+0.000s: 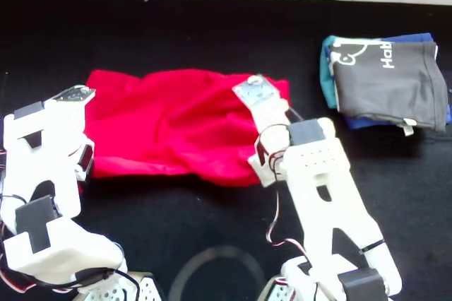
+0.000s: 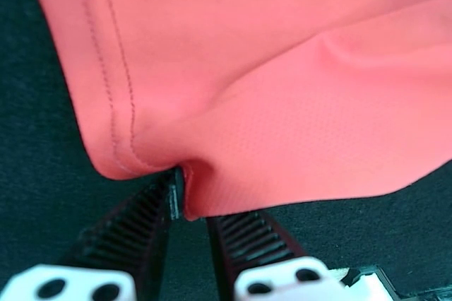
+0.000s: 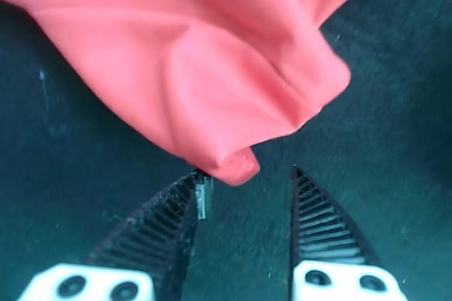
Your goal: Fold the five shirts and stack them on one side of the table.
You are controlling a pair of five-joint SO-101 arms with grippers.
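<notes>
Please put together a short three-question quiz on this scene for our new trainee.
1. True or false: the red shirt lies on top of the folded stack.
2. Multiple choice: the right end effector is A) open, with a fold of the red shirt at its fingertips; B) shut on the folded stack; C) holding a blue shirt in the air.
3. Short answer: what colour is the top shirt of the folded stack?

Key: 1 false; 2 A; 3 dark grey.
</notes>
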